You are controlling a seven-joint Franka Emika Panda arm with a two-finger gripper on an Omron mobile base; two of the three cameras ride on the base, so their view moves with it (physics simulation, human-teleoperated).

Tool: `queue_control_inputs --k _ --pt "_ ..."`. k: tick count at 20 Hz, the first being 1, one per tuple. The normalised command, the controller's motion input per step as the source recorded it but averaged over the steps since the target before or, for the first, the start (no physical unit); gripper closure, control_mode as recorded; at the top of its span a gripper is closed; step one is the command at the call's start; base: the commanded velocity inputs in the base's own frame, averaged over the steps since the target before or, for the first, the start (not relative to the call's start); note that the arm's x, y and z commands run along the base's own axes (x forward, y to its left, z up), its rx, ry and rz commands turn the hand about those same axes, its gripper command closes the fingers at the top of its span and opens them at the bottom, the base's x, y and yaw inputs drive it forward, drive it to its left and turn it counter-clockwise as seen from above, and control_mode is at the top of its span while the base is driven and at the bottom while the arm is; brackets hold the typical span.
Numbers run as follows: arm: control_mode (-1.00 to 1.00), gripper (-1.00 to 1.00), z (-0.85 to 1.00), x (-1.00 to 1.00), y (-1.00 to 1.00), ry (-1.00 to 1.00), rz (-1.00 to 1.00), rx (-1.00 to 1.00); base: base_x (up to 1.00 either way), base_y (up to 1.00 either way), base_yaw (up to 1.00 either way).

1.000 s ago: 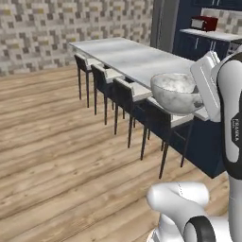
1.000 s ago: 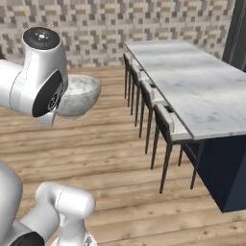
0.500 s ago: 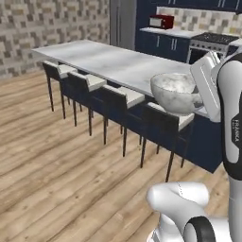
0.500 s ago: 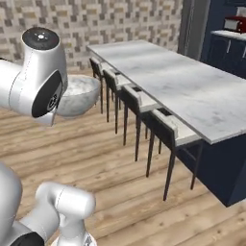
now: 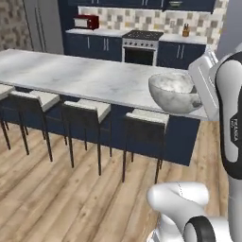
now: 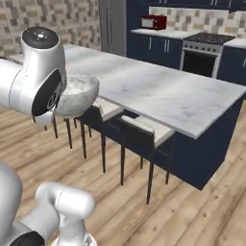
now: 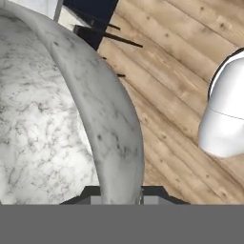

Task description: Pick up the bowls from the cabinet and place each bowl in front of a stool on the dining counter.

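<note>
The grey-white marbled stone bowl [image 5: 174, 92] hangs in the air at the near right end of the dining counter [image 5: 80, 74], level with its top. My gripper [image 7: 116, 193] is shut on the bowl's rim [image 7: 112, 128], one finger on each side of the wall. From the right base view the bowl [image 6: 78, 92] sits just beside my arm, above the stools [image 6: 144, 129]. The long white marble dining counter [image 6: 163, 91] runs across on its navy base. The cream and green bowl and the tall cabinet are out of view.
Four dark stools with pale seats [image 5: 144, 118] [image 5: 86, 108] [image 5: 33, 98] line the counter's near side. Behind it stand low navy cupboards, a stove [image 5: 141, 46], a red appliance [image 5: 86, 21] and a grey fridge [image 5: 42, 23]. Wooden floor [image 5: 56, 198] lies before the stools.
The whole picture has swung, so the base has driven and turned: the dining counter now lies across the view and closer. The marbled bowl stays held in the same place by the arm.
</note>
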Motion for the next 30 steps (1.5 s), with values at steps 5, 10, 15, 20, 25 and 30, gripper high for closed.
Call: queue_control_inputs --k 5,10,15,20,25,30 --pt "1.0 1.0 0.0 0.0 0.0 0.0 0.0 0.0 0.38 0.63 -0.78" --pt "1.0 1.0 0.0 0.0 0.0 0.0 0.0 0.0 0.42 0.73 -0.74" --pt "1.0 1.0 0.0 0.0 0.0 0.0 0.0 0.0 0.57 0.99 -0.53" --pt "1.0 1.0 0.0 0.0 0.0 0.0 0.0 0.0 0.7 0.72 -0.25" --pt "1.0 1.0 0.0 0.0 0.0 0.0 0.0 0.0 0.65 -0.06 0.04" --pt "1.0 1.0 0.0 0.0 0.0 0.0 0.0 0.0 0.64 -0.35 0.16"
